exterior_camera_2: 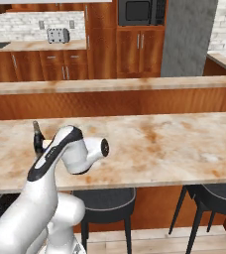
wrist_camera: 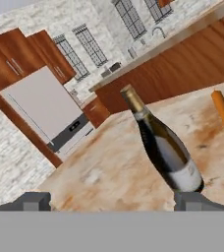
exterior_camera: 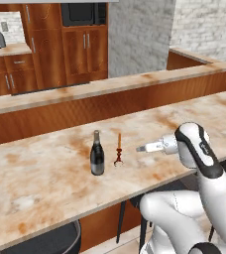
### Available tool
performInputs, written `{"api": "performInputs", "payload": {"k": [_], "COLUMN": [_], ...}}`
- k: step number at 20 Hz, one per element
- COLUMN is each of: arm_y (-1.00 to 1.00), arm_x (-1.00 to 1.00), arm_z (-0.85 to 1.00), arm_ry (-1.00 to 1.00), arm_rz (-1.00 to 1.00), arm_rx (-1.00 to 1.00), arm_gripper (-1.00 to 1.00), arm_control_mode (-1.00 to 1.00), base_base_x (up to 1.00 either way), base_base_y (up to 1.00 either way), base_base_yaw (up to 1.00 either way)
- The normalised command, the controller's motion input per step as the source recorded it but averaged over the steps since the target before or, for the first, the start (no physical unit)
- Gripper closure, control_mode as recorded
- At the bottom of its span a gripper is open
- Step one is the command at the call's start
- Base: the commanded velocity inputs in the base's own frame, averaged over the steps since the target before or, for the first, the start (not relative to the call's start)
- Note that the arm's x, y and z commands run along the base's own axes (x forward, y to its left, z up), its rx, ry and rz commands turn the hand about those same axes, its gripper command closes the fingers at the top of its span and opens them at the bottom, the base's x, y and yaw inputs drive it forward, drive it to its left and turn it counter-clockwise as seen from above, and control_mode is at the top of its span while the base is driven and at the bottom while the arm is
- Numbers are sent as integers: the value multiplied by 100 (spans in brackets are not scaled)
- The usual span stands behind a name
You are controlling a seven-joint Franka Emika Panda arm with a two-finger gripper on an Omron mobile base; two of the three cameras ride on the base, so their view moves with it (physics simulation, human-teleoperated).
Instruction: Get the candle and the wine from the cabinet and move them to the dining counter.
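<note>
- Standing wide open and empty, claw [wrist_camera: 112, 201] hovers low over the table [exterior_camera: 45, 173], at 3 o'clock of both items in the left base view, apart from them.
- Arm: elbow raised, forearm level, hand pointing toward the bottle.
- Wine [exterior_camera: 97, 154]: upright on the table; delivery judged complete.
- Candle [exterior_camera: 118, 149]: upright just beside the wine, at its 3 o'clock; likewise delivered. Nothing apparently remains.

The dark wine bottle [exterior_camera: 97, 154] stands upright on the marbled dining counter [exterior_camera: 45, 178]; the thin orange candle [exterior_camera: 119, 149] stands upright just right of it.
</note>
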Motion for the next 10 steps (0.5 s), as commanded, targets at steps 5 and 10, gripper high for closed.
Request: {"api": "performInputs", "payload": {"k": [5,10], "arm_y": [-7,-4], "arm_x": [-63,-55], "arm_z": [38,37], "arm_ry": [25,29], "arm_rz": [-12,-12], "arm_rx": [1,0], "arm_gripper": [-100,-100], "arm_control_mode": [-100,-100], "base_base_x": [0,0], "base_base_y": [0,0], "base_base_yaw": [0,0]}}
